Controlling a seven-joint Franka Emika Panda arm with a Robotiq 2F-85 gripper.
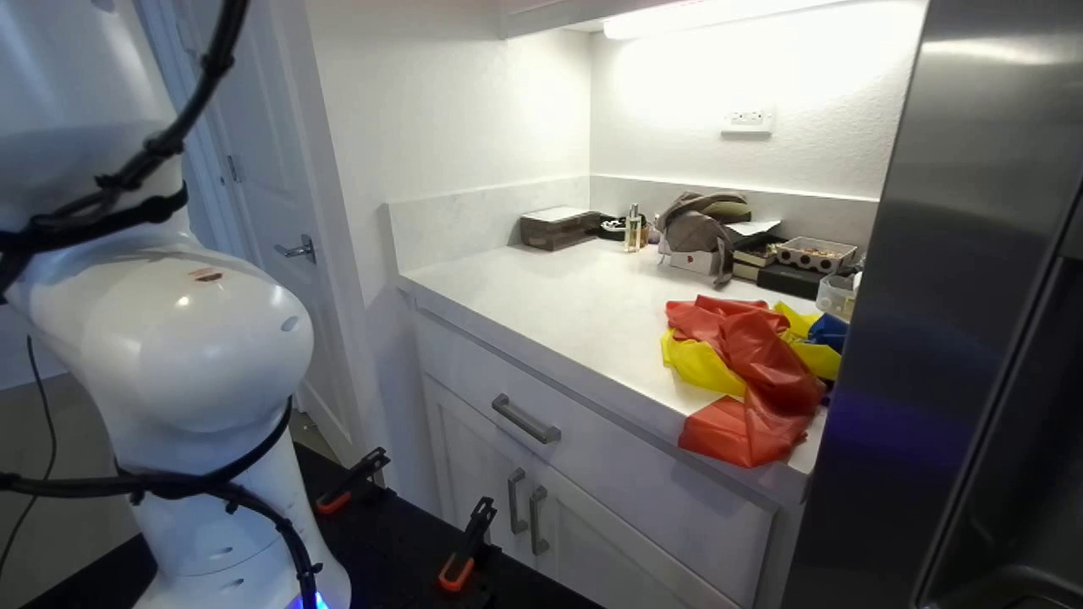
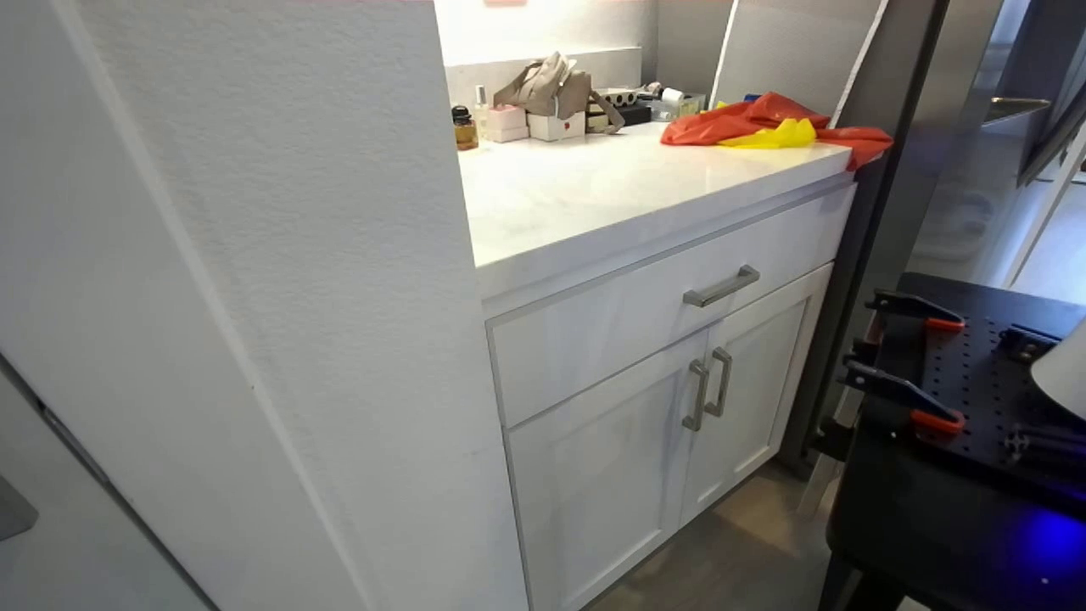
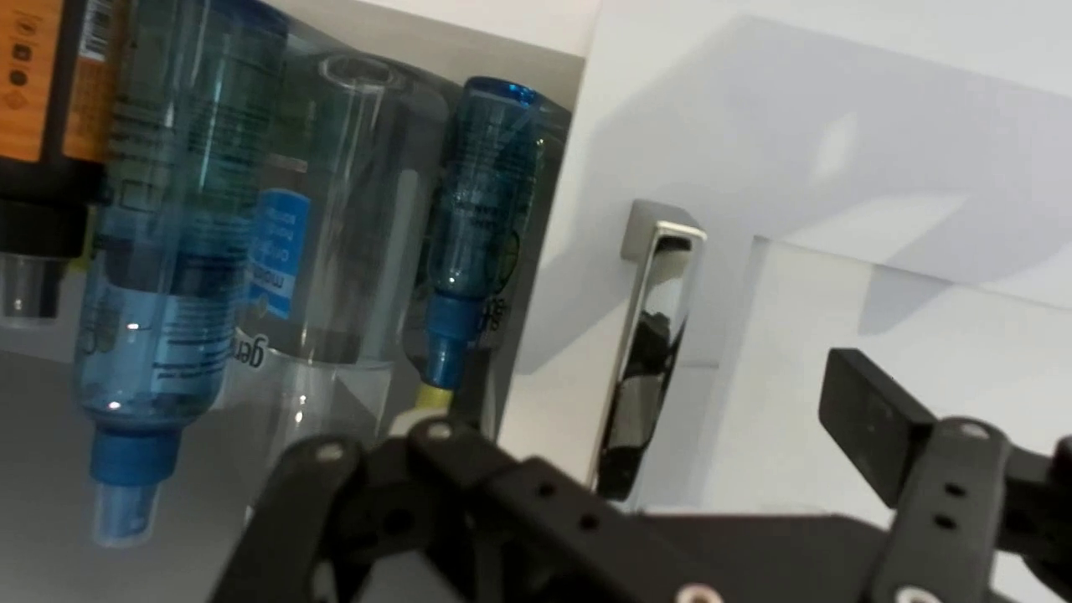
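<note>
My gripper [image 3: 670, 410] is open and empty in the wrist view. Its right finger stands in front of a white cabinet door [image 3: 930, 327]. The left finger is partly hidden by its own linkage. A shiny metal handle [image 3: 649, 360] on the door lies between the two fingers and seems apart from both. Left of the door edge, an open cabinet holds a blue bottle [image 3: 486, 193], a clear bottle [image 3: 335, 226], a larger blue bottle [image 3: 167, 335] and an orange-labelled dark bottle [image 3: 50, 84]. They appear upside down in this picture. The gripper is out of sight in both exterior views.
The white arm [image 1: 161, 338] stands on a black table with clamps [image 1: 465, 550]. A white counter [image 1: 541, 296] bears red and yellow fabric [image 1: 753, 364], a brown bag [image 1: 694, 228] and small boxes. Below are a shut drawer [image 2: 594, 348] and lower doors. A steel fridge [image 1: 931, 338] stands beside it.
</note>
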